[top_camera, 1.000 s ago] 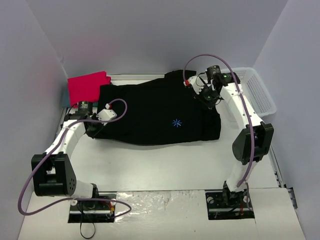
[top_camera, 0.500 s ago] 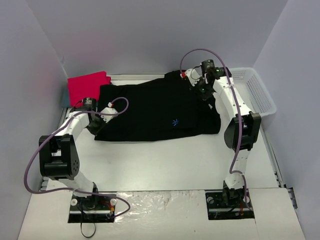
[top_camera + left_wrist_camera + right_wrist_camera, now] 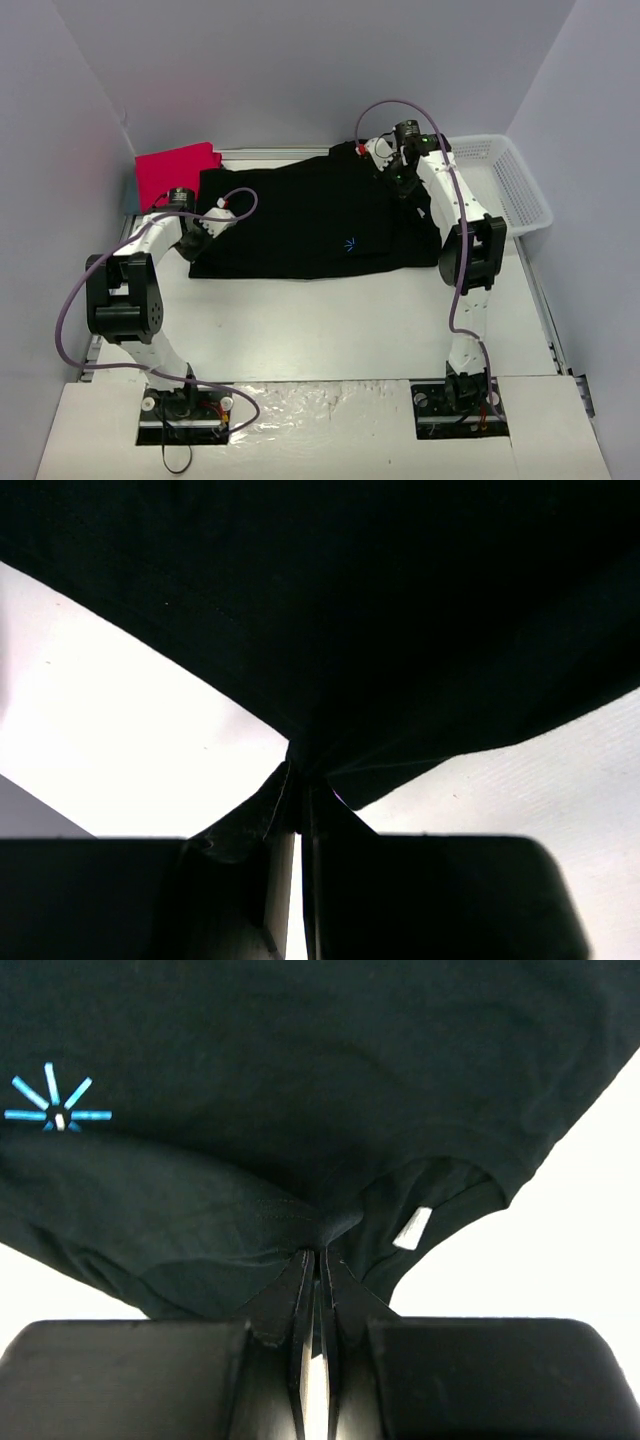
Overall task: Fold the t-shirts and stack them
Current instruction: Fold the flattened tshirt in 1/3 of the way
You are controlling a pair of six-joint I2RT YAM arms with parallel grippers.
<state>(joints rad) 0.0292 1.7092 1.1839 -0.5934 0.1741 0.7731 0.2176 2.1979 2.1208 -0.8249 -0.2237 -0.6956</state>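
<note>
"So where does the black t-shirt (image 3: 320,220) lie?" the first observer asks.

"It is spread across the far half of the table (image 3: 330,320), its small blue star print (image 3: 349,243) facing up," the second replies. "The left gripper (image 3: 300,780) has its fingers pressed together on a pinch of the shirt's left edge. The right gripper (image 3: 320,1255) is clamped the same way on a bunched bit of hem at the far right, just beside a white label (image 3: 412,1228)."

"Why would the arms hold it at two opposite ends?"

"Probably to keep the cloth taut between them. With both ends gripped, one side can be carried over the other without the fabric sagging into a heap. The near-right part already looks doubled over, so the fold seems partly made."

"And the other shirts?"

"The red-pink t-shirt (image 3: 175,172) sits folded in the far-left corner, its edge just beside the black one. A sliver of what may be the teal-blue t-shirt (image 3: 130,203) shows at its near-left side. That corner reads as the stack, which would explain why it is kept out of the working area. The white mesh basket (image 3: 530,195) stands at the far right, apart from the cloth."
</note>
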